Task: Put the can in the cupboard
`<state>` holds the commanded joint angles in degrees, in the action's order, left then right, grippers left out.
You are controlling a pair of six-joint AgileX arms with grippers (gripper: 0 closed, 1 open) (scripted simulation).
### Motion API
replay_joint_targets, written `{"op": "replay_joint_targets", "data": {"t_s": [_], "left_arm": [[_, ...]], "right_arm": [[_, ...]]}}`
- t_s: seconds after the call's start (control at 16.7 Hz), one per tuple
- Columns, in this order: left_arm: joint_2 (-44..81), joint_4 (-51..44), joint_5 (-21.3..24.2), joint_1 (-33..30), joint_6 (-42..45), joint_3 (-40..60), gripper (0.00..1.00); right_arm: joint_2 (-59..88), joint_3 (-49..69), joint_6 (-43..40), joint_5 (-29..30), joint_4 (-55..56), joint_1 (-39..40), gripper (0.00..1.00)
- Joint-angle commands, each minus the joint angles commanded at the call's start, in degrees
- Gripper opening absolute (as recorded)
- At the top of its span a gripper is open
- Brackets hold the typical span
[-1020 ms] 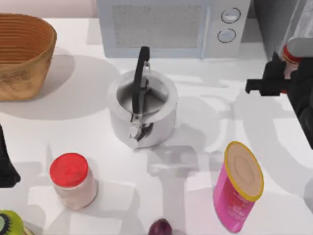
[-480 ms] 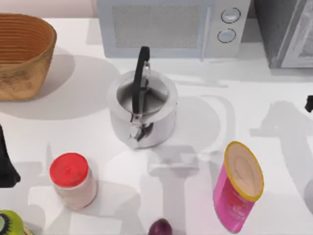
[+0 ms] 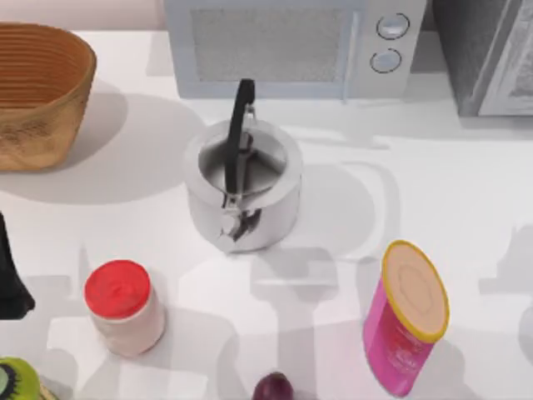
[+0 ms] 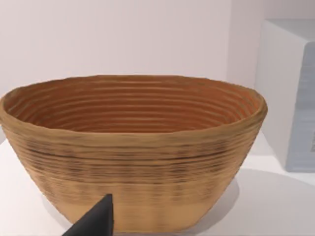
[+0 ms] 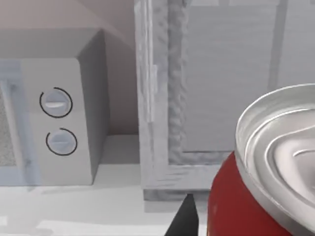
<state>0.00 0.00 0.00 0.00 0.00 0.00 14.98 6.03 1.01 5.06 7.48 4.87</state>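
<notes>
Red slim can (image 5: 248, 196) with silver top is tilted near our right end effector, facing the dark grey speckled cupboard (image 5: 197, 98); whether it is gripped we cannot tell.

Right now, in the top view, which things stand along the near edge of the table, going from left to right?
Green fruit → red-lidded jar → purple fruit → pink canister.
</notes>
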Motion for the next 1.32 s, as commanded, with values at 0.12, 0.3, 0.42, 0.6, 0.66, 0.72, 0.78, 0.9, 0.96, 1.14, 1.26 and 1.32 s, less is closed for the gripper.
{"op": "replay_joint_targets", "data": {"t_s": [0.12,0.3,0.42,0.6,0.66,0.72,0.78,0.9,0.96,1.14,1.26,1.32], "left_arm": [[0.0,0.0,0.0,0.0,0.0,0.0,1.0],[0.0,0.0,0.0,0.0,0.0,0.0,1.0],[0.0,0.0,0.0,0.0,0.0,0.0,1.0],[0.0,0.0,0.0,0.0,0.0,0.0,1.0],[0.0,0.0,0.0,0.0,0.0,0.0,1.0],[0.0,0.0,0.0,0.0,0.0,0.0,1.0],[0.0,0.0,0.0,0.0,0.0,0.0,1.0],[0.0,0.0,0.0,0.0,0.0,0.0,1.0],[0.0,0.0,0.0,0.0,0.0,0.0,1.0],[0.0,0.0,0.0,0.0,0.0,0.0,1.0],[0.0,0.0,0.0,0.0,0.0,0.0,1.0],[0.0,0.0,0.0,0.0,0.0,0.0,1.0]], "right_arm": [[-6.84,-2.74,-0.53,-2.2,-3.37,-2.24,0.0],[-13.52,-5.43,-0.94,-4.52,-6.72,-4.39,0.0],[-14.98,-6.03,-1.01,-5.06,-7.48,-4.87,0.0],[-14.98,-6.03,-1.01,-5.06,-7.48,-4.87,0.0],[-14.74,-5.89,-0.9,-4.99,-7.38,-4.69,0.0],[-14.72,-5.87,-0.9,-4.99,-7.39,-4.69,0.0],[-14.2,-5.27,-0.88,-4.98,-7.52,-4.53,0.0],[-11.57,-2.23,-0.84,-4.86,-8.23,-3.85,0.0],[-9.52,0.2,-0.81,-4.69,-8.81,-3.39,0.0],[-0.99,10.89,-0.75,-3.7,-11.39,-1.88,0.0],[6.27,20.24,-0.72,-2.64,-13.68,-0.87,0.0],[10.22,25.39,-0.7,-2.01,-14.95,-0.37,0.0]]}}
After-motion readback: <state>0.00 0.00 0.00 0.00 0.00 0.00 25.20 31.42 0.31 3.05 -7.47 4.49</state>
